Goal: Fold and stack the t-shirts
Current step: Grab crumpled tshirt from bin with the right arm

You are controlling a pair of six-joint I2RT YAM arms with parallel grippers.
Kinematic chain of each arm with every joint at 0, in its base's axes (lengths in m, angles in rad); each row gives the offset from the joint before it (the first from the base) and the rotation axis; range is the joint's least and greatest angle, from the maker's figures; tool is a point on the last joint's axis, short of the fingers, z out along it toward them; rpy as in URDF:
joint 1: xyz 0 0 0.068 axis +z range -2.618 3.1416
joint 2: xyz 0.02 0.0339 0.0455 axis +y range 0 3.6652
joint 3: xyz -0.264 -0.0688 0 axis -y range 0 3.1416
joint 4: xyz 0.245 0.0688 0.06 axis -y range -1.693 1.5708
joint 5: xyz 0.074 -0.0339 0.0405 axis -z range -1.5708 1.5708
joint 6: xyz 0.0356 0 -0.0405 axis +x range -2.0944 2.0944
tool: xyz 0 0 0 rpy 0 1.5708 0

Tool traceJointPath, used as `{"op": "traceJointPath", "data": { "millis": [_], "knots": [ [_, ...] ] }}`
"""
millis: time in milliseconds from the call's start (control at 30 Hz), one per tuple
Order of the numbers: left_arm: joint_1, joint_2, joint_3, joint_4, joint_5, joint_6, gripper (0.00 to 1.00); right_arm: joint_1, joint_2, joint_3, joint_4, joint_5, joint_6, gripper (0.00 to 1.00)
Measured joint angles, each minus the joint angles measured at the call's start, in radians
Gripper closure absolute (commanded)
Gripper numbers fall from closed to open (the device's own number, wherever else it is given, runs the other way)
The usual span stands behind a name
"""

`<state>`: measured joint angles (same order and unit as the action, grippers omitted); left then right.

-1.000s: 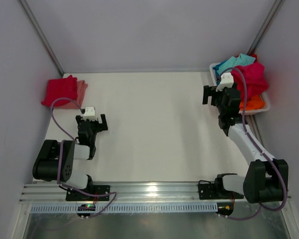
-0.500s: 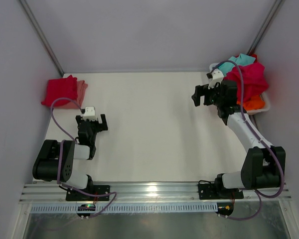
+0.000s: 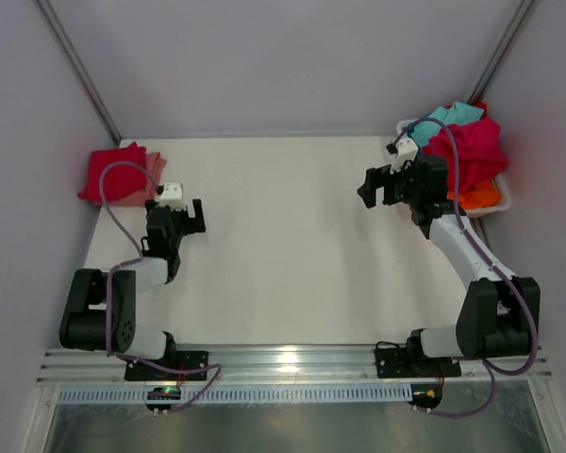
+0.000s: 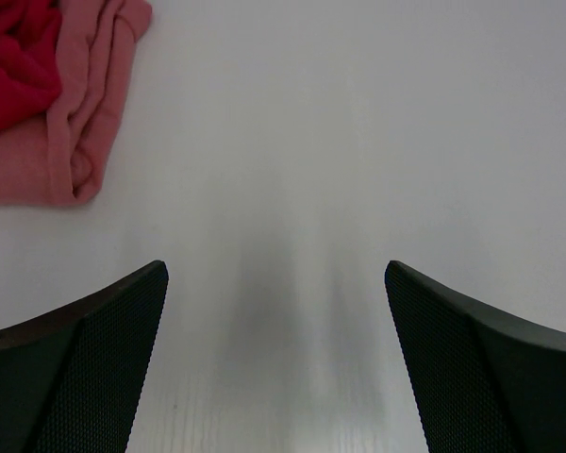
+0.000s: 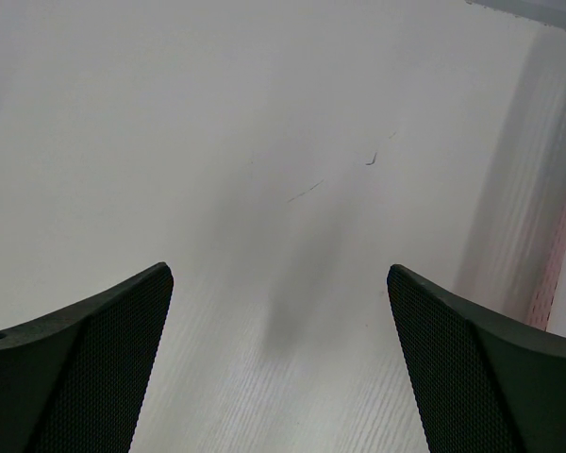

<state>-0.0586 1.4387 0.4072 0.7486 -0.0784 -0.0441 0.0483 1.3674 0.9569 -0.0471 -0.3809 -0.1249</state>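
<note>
The mounting rail (image 3: 283,363) ran along the near edge of the table (image 3: 283,255), with both arm bases bolted to it.

Left side: the left gripper (image 3: 174,219) stood just above the table surface, a little beyond its base. Its jaws were fully spread and grasped nothing. The wrist view showed only bare table between the two fingers.

Right side: the right gripper (image 3: 382,189) was extended farther out and faced toward the table centre. Its jaws were likewise fully spread and empty, with bare table between the fingers.

Far left corner: two t-shirts lay in a compact pile. The folded crimson t-shirt (image 3: 113,175) lay on top of the salmon-pink t-shirt (image 3: 157,170), whose edge showed along the right side. The pile was near the left gripper but not touching it.

Far right corner: the white basket (image 3: 498,204) held a loose heap. The crumpled crimson t-shirt (image 3: 472,146) lay uppermost, the teal t-shirt (image 3: 448,117) behind it and the orange t-shirt (image 3: 481,196) under its near side. The right arm's wrist was just beside the basket.
</note>
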Motion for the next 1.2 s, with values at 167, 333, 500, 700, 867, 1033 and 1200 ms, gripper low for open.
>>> {"op": "traceJointPath", "data": {
  "millis": [167,333,500,700,867,1033,1200],
  "knots": [
    [0.000,-0.002,0.247,-0.251,0.023,0.031,0.01,0.000,-0.002,0.000,-0.004,-0.016,0.000,0.00],
    [0.000,0.002,0.494,-0.548,0.072,0.084,0.01,0.000,-0.018,0.024,-0.048,-0.023,0.002,0.01],
    [0.000,0.000,0.727,-0.787,0.210,0.097,0.01,0.000,-0.021,0.122,-0.101,-0.040,0.022,0.01],
    [0.000,-0.002,0.932,-1.005,0.446,0.050,0.01,-0.001,-0.021,0.258,-0.137,-0.146,0.083,0.01],
    [0.000,-0.021,0.983,-1.064,0.754,-0.027,0.01,-0.001,-0.020,0.335,-0.117,-0.328,0.193,0.01],
    [-0.002,0.000,0.983,-1.035,1.135,-0.157,0.01,0.000,-0.008,0.333,0.052,-0.600,0.410,0.01],
    [-0.029,0.083,0.954,-0.790,1.403,-0.456,0.01,0.027,0.056,0.258,0.657,-0.837,0.917,0.01]
  ]
}}
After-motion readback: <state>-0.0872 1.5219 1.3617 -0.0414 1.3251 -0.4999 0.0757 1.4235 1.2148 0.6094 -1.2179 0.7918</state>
